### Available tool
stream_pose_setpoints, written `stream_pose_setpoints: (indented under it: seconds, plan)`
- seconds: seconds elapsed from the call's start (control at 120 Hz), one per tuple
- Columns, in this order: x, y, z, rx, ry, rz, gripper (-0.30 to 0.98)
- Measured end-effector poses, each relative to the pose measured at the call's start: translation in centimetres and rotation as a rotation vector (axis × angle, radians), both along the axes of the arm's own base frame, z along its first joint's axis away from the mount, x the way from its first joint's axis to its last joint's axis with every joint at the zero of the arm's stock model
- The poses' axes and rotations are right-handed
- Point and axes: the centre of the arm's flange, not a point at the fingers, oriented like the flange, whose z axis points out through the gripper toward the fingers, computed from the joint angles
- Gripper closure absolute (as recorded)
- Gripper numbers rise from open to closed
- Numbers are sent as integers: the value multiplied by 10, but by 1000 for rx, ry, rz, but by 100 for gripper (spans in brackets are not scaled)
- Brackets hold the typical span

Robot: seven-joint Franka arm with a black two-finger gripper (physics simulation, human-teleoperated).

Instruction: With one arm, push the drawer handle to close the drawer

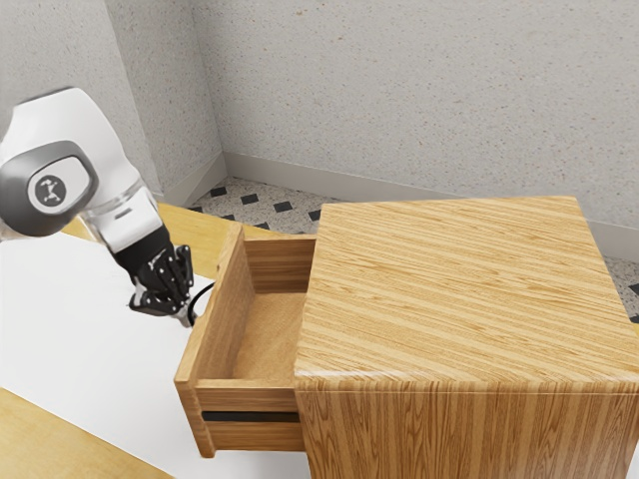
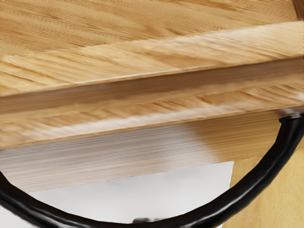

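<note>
At the exterior view's left, a white arm (image 1: 115, 180) with a grey round joint cover slants down over a white sheet (image 1: 75, 319) on a wooden table (image 1: 55, 434), its black gripper (image 1: 187, 317) lowered to the outer side of an open drawer, right by the curved black handle (image 2: 270, 170). How far the gripper is open, and whether it has hold of anything, cannot be told from this angle. The handle bows out from the drawer front; the wrist view shows its dark arc curving across below the wood, one end meeting the front. Next comes the drawer (image 1: 228, 309) itself, pulled well out from the cabinet, its pale floor and inner walls in plain sight and a black strip (image 1: 250, 416) running along its near side. To the exterior view's right stands the cabinet (image 1: 459, 289), a block of striped, honey-coloured wood with a broad flat top, reaching past the drawer on the near side. Behind the scene, a speckled grey wall (image 1: 399, 100) with a pale baseboard (image 1: 300, 178) meets a floor (image 1: 265, 212) dotted with dark diamonds
</note>
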Motion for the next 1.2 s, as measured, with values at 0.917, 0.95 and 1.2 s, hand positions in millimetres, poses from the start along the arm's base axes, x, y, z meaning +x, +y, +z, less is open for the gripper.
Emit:
stream_pose_setpoints:
  seconds: [0.917,0.95,1.2]
  plan:
    - [47,-86,0,-77,6,-30,79]
    - [49,-88,-1,-81,7,-29,79]
    - [55,-109,2,-101,-11,-35,78]
